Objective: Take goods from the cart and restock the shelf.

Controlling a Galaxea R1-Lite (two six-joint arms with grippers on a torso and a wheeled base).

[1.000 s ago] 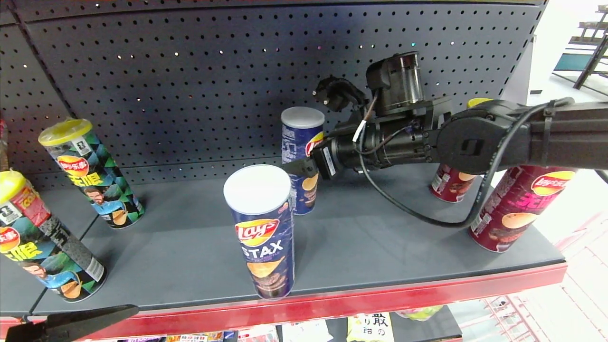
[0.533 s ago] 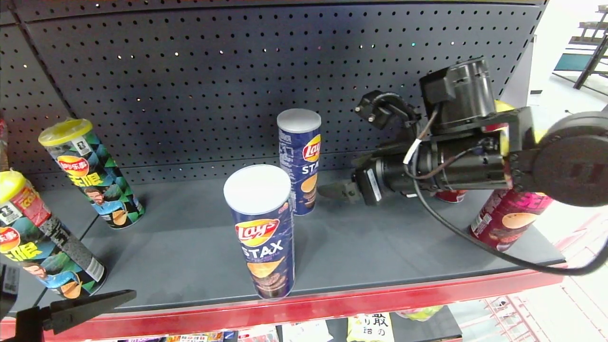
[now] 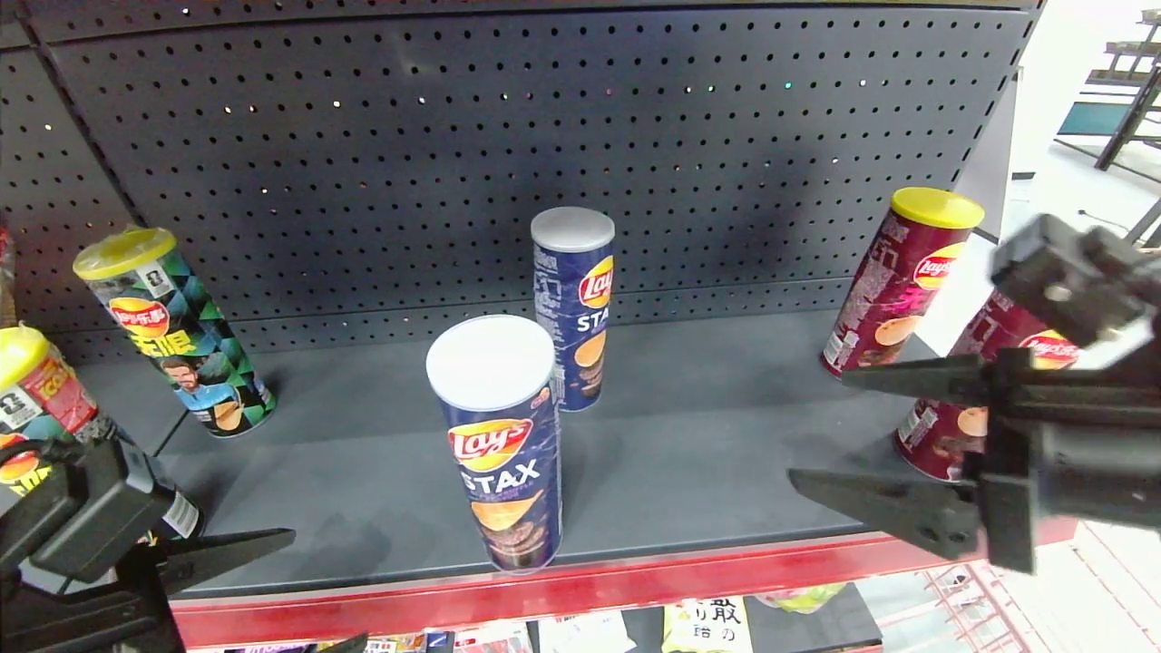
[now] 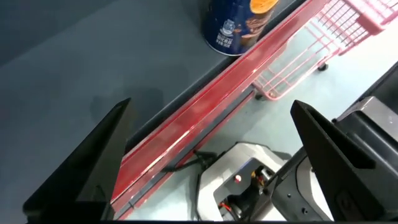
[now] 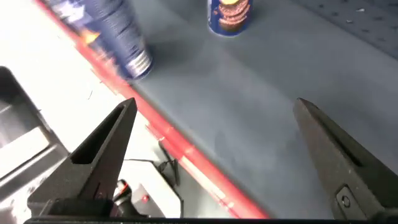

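My right hand (image 3: 821,426) and left hand (image 4: 210,106) both hang empty, fingers spread, before the dark grey metal shelf (image 3: 707,444). One tall blue cardboard tube with a white lid (image 3: 503,444) stands upright near the shelf's front edge, with a second blue tube (image 3: 573,308) behind it, long axes vertical. They are probably light, stiff, smooth and crushable, so I'd grip mid-body, gently.
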